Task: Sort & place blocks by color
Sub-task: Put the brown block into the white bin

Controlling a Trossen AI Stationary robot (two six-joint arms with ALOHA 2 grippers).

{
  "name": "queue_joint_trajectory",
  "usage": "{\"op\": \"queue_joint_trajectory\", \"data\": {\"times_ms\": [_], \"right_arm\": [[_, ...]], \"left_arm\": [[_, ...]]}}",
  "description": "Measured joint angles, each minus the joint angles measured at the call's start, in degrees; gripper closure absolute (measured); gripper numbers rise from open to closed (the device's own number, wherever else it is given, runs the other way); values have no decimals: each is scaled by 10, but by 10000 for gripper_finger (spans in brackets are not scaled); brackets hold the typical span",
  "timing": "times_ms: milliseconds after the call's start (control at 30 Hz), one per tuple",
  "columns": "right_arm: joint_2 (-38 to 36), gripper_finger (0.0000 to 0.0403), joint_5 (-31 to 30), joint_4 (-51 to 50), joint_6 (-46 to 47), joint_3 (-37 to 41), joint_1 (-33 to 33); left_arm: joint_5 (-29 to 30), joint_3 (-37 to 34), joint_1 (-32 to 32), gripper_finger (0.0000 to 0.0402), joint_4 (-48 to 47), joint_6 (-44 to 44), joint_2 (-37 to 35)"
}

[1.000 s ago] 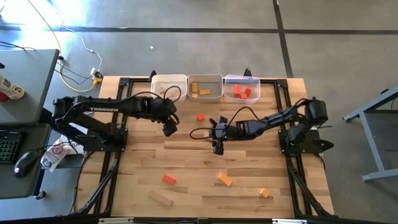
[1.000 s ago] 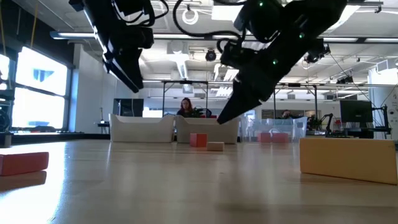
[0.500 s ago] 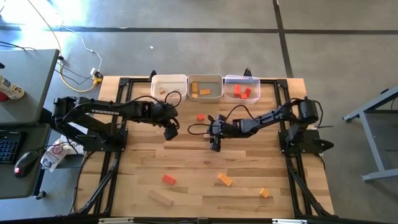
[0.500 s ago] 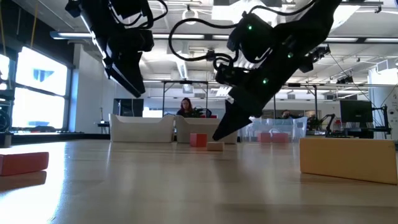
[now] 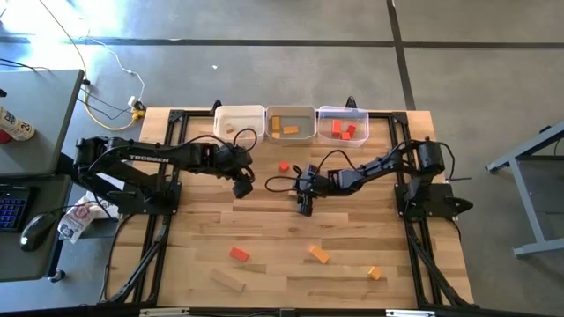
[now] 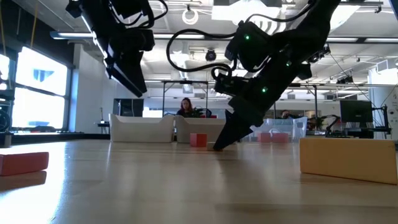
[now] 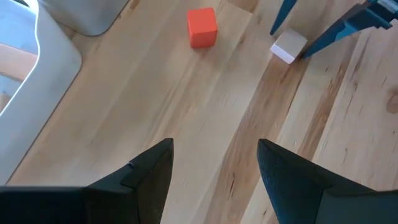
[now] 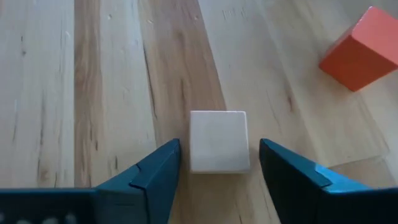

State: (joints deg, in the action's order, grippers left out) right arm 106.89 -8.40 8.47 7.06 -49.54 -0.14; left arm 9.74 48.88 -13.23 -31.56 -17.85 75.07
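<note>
Pale, plain wood showed on the cube (image 8: 219,141) between the teal-blue fingers (image 8: 155,170) of the right end effector (image 8: 219,177). Beside it sat a red cube (image 7: 202,27), bright against the bench (image 5: 264,229), whose planks ran in light and honey-brown stripes. The left end effector (image 7: 211,168) was black. Out front lay a red bar (image 5: 239,254), an orange bar (image 5: 319,255), a small orange cube (image 5: 374,273) and a light wood bar (image 5: 227,281). At the back, the white bin (image 5: 240,113) held a pale piece, the tan bin (image 5: 291,112) orange ones, the clear bin (image 5: 343,112) red ones.
</note>
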Motion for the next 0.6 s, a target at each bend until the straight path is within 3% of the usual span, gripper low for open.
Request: {"op": "queue_joint_trajectory", "data": {"times_ms": [233, 600], "right_arm": [[0, 304, 15, 2, -1, -1, 0], [-28, 305, 3, -8, -20, 1, 11]], "left_arm": [[0, 0, 0, 184, 26, -4, 0], [-56, 0, -45, 184, 36, -76, 0]]}}
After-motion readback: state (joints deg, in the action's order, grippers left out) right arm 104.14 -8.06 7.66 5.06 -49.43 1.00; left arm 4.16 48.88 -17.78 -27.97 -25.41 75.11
